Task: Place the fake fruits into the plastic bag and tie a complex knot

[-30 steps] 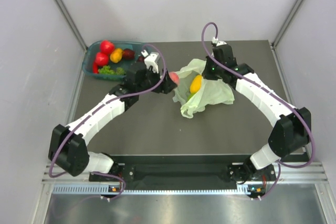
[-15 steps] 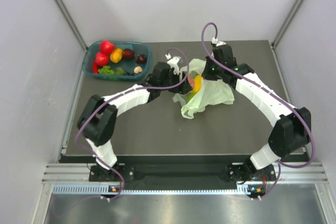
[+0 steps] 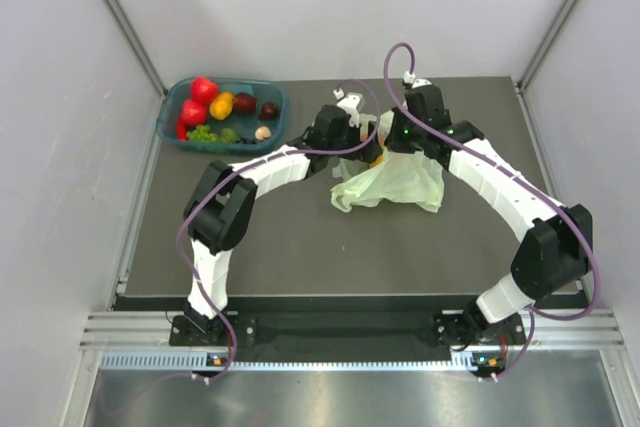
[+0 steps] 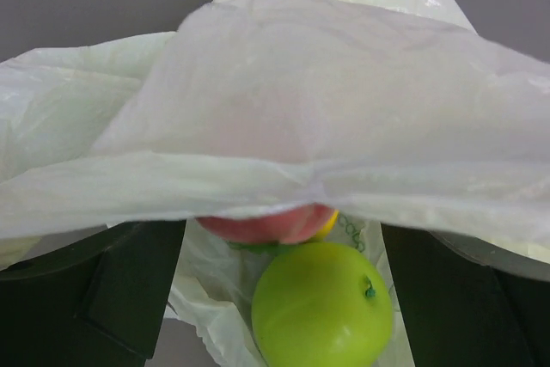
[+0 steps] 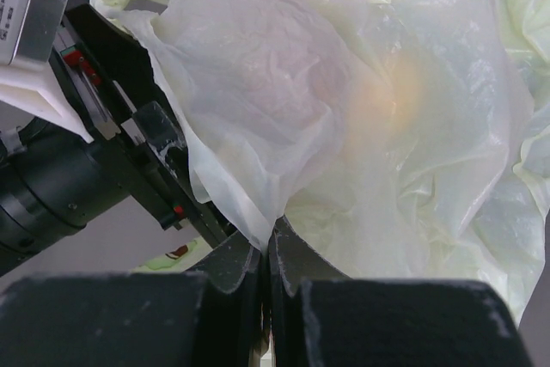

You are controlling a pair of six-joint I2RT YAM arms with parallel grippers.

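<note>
The pale-green plastic bag (image 3: 395,182) lies at the table's middle right. My right gripper (image 3: 400,137) is shut on the bag's upper edge (image 5: 258,212) and holds it up. My left gripper (image 3: 362,142) reaches into the bag's mouth, and the bag film (image 4: 326,100) drapes over it. Its fingers (image 4: 129,290) stand wide apart. Between and beyond them a green apple (image 4: 322,307) lies in the bag, with a pink-red fruit (image 4: 266,223) and a bit of yellow fruit (image 4: 329,223) behind it. No finger touches them. An orange glow shows through the film (image 5: 400,92).
A teal basket (image 3: 275,125) stands at the back left holding red (image 3: 203,88), orange-yellow (image 3: 222,104), dark purple (image 3: 245,102) and green (image 3: 203,133) fruits. Grey walls close in on both sides and at the back.
My left arm swung right from beside the basket, carrying the pink fruit to the bag's mouth. The bag now covers part of the yellow fruit and of my left fingers. The right arm stayed put.
</note>
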